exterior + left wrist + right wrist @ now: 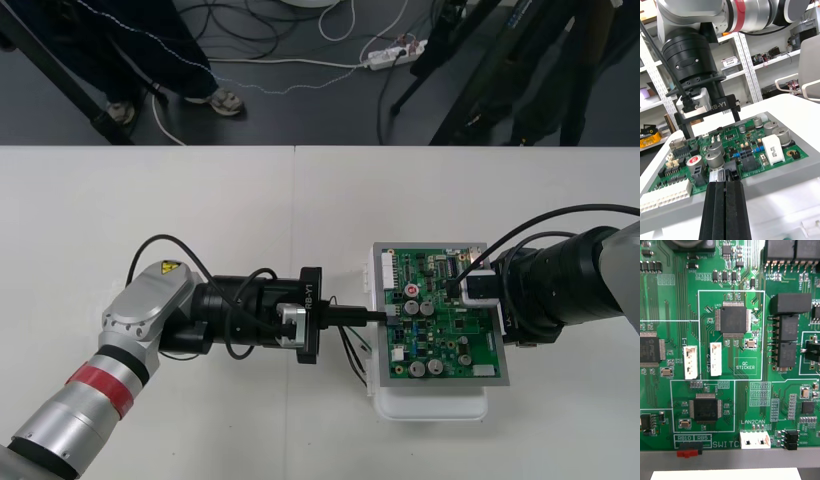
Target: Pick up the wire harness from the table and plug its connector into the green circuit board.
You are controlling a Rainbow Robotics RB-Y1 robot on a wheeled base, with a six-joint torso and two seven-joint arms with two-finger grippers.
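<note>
Left claw (378,314) clamped on small black plug (729,173) of thin-wired harness (352,352); wires trailed beneath, over light bench (200,210). I judged plug at left edge of green circuit board (440,345), long axis pointing across it; seating unclear. Right claw (458,288), fingers apart, above board's right part.

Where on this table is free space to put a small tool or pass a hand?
Free: the wide table strip between its far edge and the green circuit board, and the near corner right of the white base. Crowded: the board itself, where the left end effector, wire harness and right end effector meet.
</note>
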